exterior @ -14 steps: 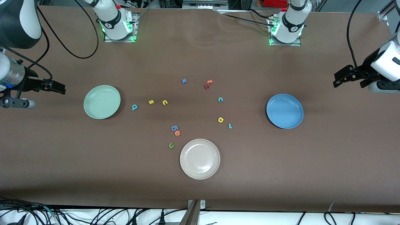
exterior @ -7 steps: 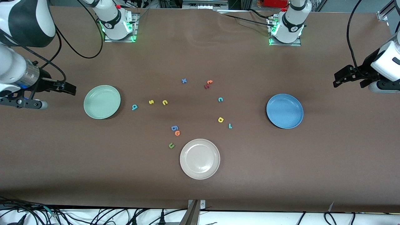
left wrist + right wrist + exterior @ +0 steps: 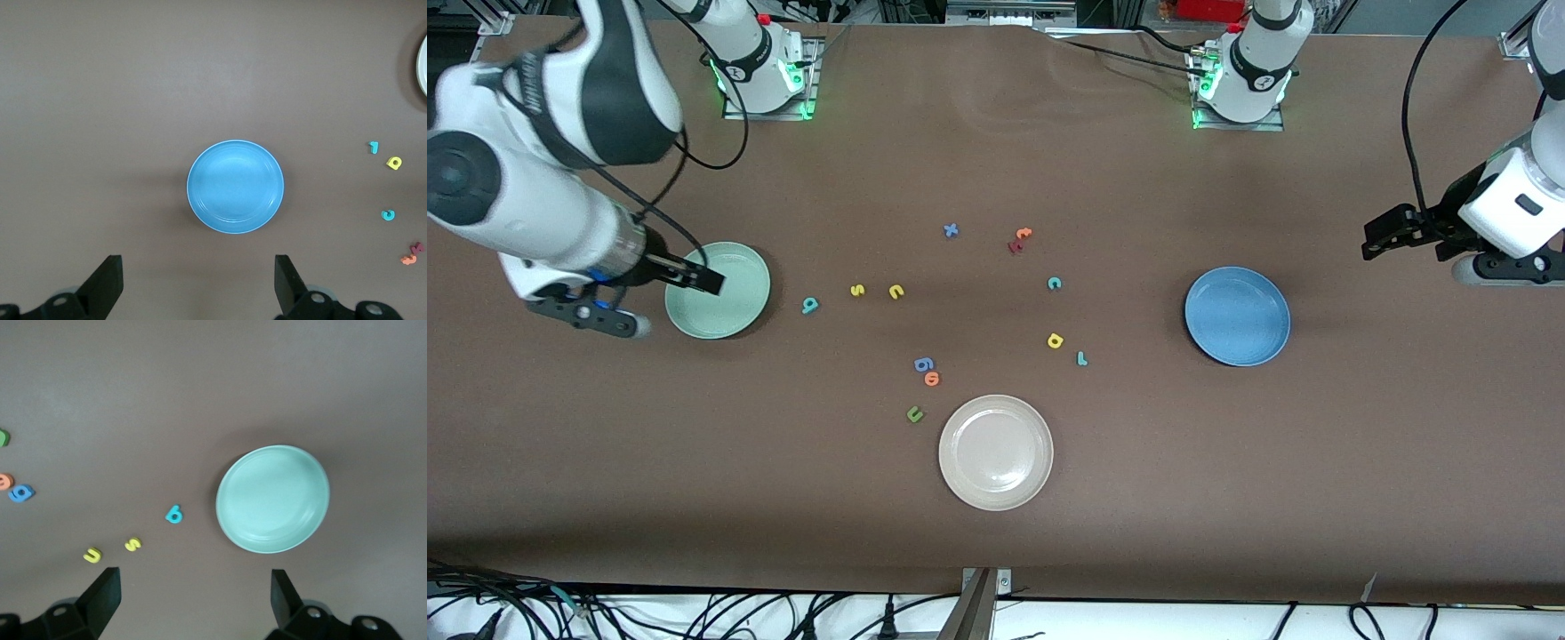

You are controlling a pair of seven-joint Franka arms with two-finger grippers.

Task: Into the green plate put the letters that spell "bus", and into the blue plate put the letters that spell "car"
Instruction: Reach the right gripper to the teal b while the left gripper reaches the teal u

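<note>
Counter: brown counter [image 3: 1227, 498] with three plates and scattered foam letters.

Front view, green plate: green plate [image 3: 729, 298] lies toward the right arm's end of the counter.
Front view, right end effector: right end effector [image 3: 710, 282] hangs over the green plate, fingers apart, nothing between them.
Front view, bus letters: teal b [image 3: 809, 306], yellow s [image 3: 857, 290] and yellow u [image 3: 896, 292] lie in a row beside the green plate, toward the middle of the counter, clear of the right end effector.
Front view, blue plate: blue plate [image 3: 1237, 316] lies toward the left arm's end.
Front view, left end effector: left end effector [image 3: 1375, 241] is in the air near the blue plate, toward the left arm's end, over bare counter, fingers apart, holding nothing.
Front view, car letters: teal c [image 3: 1054, 284], yellow a [image 3: 1056, 340] and teal r [image 3: 1082, 358] lie between the blue plate and the middle of the counter, well apart from the left end effector.
Front view, beige-white plate: beige-white plate [image 3: 996, 452] lies nearest the camera.

Left wrist view: both fingers [image 3: 107, 287] stand wide apart with the blue plate between and ahead of them; c, a and r show at one edge.

Right wrist view: both fingers [image 3: 103, 595] stand wide apart; the green plate, b, s and u lie ahead of them.
</note>
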